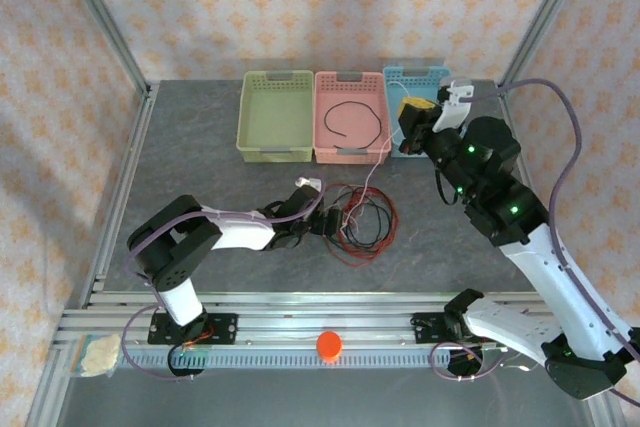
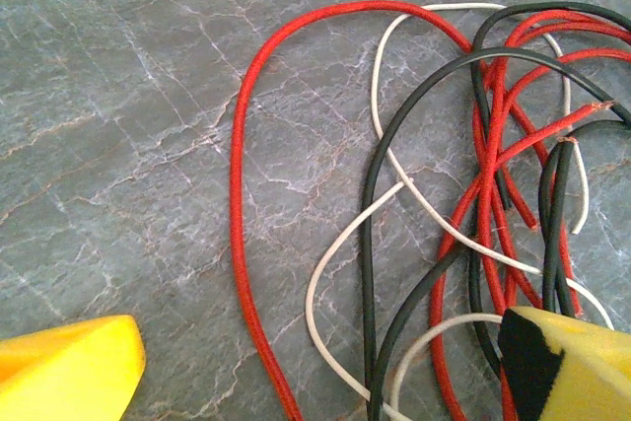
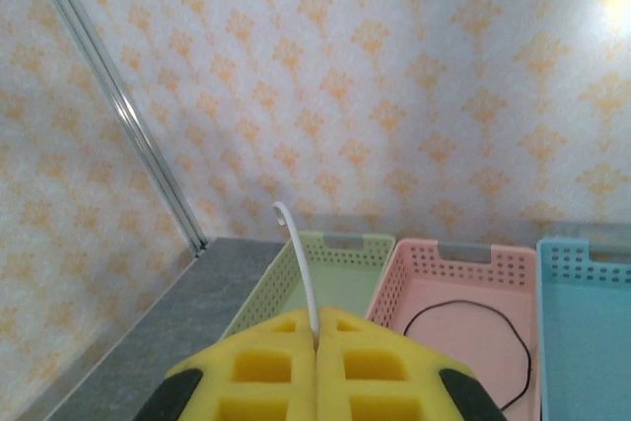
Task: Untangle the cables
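Now pinching a pale white cable (image 3: 302, 273) in the right gripper (image 3: 317, 342), pads pressed flat together, up at the far right by the blue basket (image 1: 415, 70). Hovering low with the left gripper (image 2: 315, 382), fingers (image 2: 64, 372) spread wide and gripping nothing, at the left edge of the tangle of cables (image 1: 362, 219) in the middle of the table (image 1: 200, 147).

Likely to go wrong on any pull from the right: with nothing pinned on the left, could drag the whole heap along or cinch the crossings tighter. Could also lose the white strand, given the short tip standing past the pads.

From above, possible to trace that strand running from heap to raised claw. From the left wrist, instead, possible to read white weaving over and under red and black loops. From the right wrist, plain to see a black cable (image 3: 471, 303) lying looped in the pink basket (image 3: 434, 268).
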Robot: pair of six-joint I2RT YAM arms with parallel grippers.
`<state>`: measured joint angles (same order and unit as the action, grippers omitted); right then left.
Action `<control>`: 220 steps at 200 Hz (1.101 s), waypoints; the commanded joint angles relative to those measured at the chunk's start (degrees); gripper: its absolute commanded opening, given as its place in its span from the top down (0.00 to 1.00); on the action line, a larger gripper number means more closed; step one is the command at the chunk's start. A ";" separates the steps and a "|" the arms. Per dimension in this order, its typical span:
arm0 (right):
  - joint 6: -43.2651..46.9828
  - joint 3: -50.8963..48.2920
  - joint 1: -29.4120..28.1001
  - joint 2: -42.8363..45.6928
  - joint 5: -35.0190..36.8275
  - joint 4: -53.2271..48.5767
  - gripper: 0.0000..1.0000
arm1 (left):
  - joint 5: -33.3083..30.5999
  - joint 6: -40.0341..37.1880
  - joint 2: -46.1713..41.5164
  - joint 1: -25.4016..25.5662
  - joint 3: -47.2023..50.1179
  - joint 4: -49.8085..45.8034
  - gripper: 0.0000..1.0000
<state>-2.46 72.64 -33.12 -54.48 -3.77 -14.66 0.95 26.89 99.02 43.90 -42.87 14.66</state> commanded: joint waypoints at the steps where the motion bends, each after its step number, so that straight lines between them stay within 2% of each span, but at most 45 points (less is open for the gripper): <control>1: 2.68 3.31 -0.27 1.22 3.17 -0.64 1.00 | -3.13 0.13 3.28 -0.73 0.38 -5.73 0.05; 58: 5.79 8.07 -0.27 1.57 6.99 -0.82 1.00 | -4.89 0.44 3.63 -0.75 0.68 -6.92 0.04; 138: 6.67 11.87 -0.27 -0.19 6.70 -0.41 1.00 | -5.93 1.05 1.43 -0.77 2.69 -6.56 0.05; 169: 5.96 11.14 -0.27 -1.39 6.22 -0.86 1.00 | -8.23 0.55 -3.58 -0.75 3.66 -6.66 0.05; 220: 5.59 10.78 -0.27 -4.10 10.10 -2.46 1.00 | -10.84 -1.61 -15.62 -0.83 5.25 -5.49 0.07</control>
<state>3.27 83.15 -33.12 -58.02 3.53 -16.49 -6.44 26.85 89.38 43.33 -38.37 9.61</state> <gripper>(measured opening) 0.043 0.933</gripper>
